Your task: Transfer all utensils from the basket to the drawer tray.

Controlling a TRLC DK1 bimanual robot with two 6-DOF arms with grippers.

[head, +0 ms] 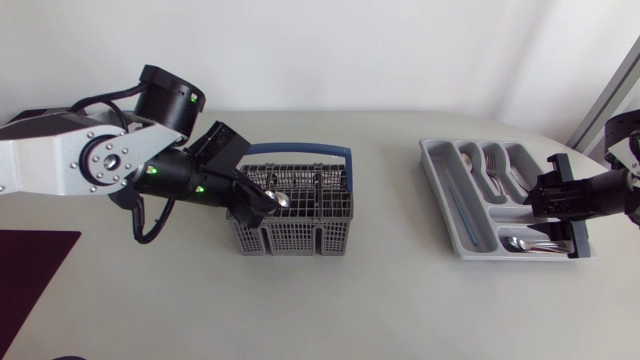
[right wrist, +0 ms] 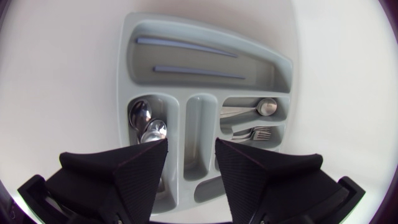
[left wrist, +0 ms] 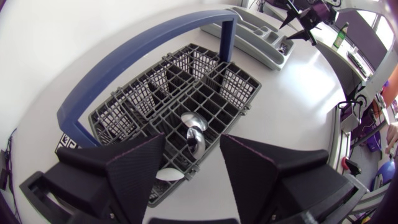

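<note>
Our left gripper [left wrist: 193, 149] hangs with its fingers spread and nothing held, over the blue-handled cutlery basket [left wrist: 124, 118], where upright spoons [left wrist: 195, 138] stand in a compartment below the gap. Our right gripper [right wrist: 191, 152] is likewise spread and empty above the grey drawer tray [right wrist: 186, 28], which holds sorted spoons [right wrist: 146, 121] and forks [right wrist: 256, 132].

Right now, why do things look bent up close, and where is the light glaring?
Right wrist view: the fisheye lens bows the straight edges of the tray; its spoons glint. Left wrist view: the same bending on the basket; the spoon inside catches a bright highlight. Head view: soft, even light, only a faint shadow by the basket.
</note>
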